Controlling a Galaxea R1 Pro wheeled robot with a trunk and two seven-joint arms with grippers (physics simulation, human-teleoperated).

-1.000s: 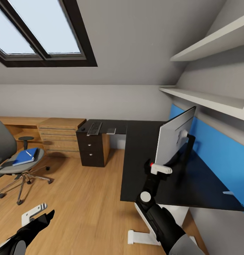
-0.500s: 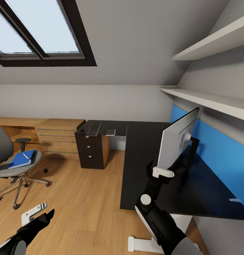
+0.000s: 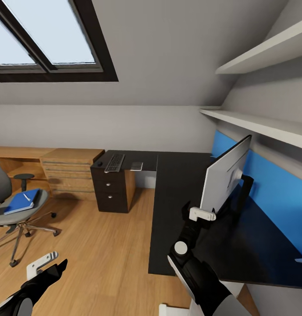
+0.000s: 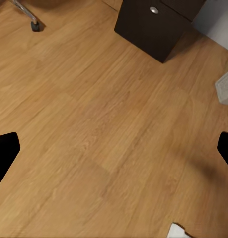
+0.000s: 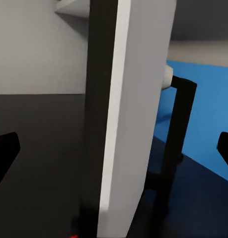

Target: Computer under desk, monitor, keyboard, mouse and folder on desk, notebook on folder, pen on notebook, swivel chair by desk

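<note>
Right claw [image 3: 202, 213] is at the lower near corner of the monitor [image 3: 225, 175]; its fingers [image 5: 5, 148] stand wide apart on both sides of the screen edge, and contact seems likely but is not clear. The monitor stands on the desk [image 3: 177, 193], in front of the blue wall panel [image 3: 273, 193]. Left claw [image 3: 42, 262] hangs open over the wooden floor [image 4: 109, 144]. Keyboard [image 3: 115, 162] and mouse [image 3: 99, 163] lie on the far desk wing. Folder [image 3: 22, 201] lies on the chair [image 3: 15, 210].
</note>
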